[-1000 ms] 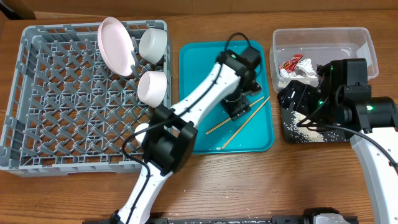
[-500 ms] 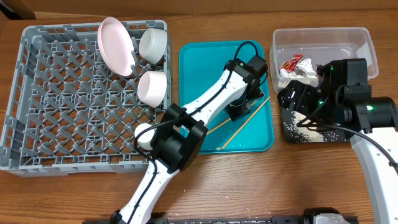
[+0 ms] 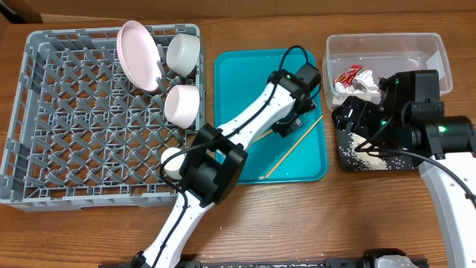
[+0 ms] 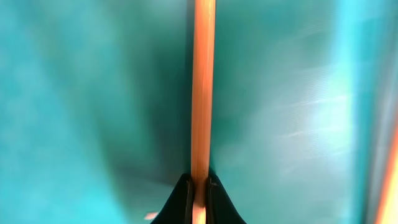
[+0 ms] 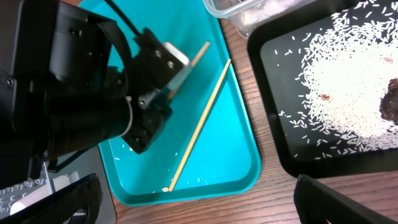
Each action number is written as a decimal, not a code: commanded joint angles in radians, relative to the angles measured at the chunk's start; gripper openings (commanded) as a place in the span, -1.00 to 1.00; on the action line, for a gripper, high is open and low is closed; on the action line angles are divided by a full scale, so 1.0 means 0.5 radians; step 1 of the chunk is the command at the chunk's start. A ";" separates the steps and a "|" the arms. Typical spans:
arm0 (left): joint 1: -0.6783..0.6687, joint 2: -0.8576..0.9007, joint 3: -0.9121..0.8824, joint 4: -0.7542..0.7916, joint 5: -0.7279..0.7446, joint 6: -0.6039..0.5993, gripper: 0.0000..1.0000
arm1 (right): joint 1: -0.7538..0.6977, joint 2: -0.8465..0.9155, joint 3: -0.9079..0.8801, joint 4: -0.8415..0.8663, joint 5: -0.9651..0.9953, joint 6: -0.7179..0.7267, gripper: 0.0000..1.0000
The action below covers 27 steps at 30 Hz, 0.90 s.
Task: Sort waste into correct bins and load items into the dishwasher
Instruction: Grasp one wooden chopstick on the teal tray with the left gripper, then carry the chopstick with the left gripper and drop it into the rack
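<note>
A: Left pincer (image 4: 199, 190) is pressed together on one chopstick (image 4: 200, 93), low over the middle of the teal tray (image 3: 230, 89). The stick runs straight out from between the tips. The second chopstick (image 3: 294, 149) lies loose on the tray, just right of the held one and apart from it.

B: Right pincer (image 5: 196, 199)?

A: Spread wide and holding nothing, hovering off the tray's right side over the black tray (image 3: 372, 160) with the rice.

B: Step in hand is judged to be lifting the stick and taking it to the rack (image 3: 74, 134), left of the tray.

A: Agreed. The grip looks centred across the stick's width, but how far along its length cannot be told. If it is near one end, the free end may droop.

B: Lift straight up first, so the stick clears the tray's rim and does not drag its neighbour. Then carry it leftward, slowly and level.

A: The rack's lattice is open and a thin stick could slip through. It is better laid across several bars, clear of the plate (image 3: 137, 53) and the bowls at the corner of the rack nearest the tray.
</note>
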State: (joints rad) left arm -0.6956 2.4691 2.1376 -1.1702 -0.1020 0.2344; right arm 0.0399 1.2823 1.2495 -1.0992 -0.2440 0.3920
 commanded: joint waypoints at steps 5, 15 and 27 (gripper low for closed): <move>0.176 -0.014 0.517 -0.439 -0.130 -0.532 -0.91 | -0.004 -0.005 0.027 0.010 0.016 -0.005 1.00; 0.549 -0.396 0.916 -0.870 -0.129 -0.999 -0.92 | -0.004 -0.005 0.027 0.010 0.016 -0.005 1.00; 0.932 -0.887 0.088 -1.009 -0.370 -1.209 -0.91 | -0.004 -0.005 0.027 0.010 0.015 -0.005 1.00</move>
State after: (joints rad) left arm -0.2501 2.0853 2.3039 -1.6836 -0.1989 -0.2970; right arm 0.0399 1.2823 1.2495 -1.0992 -0.2436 0.3920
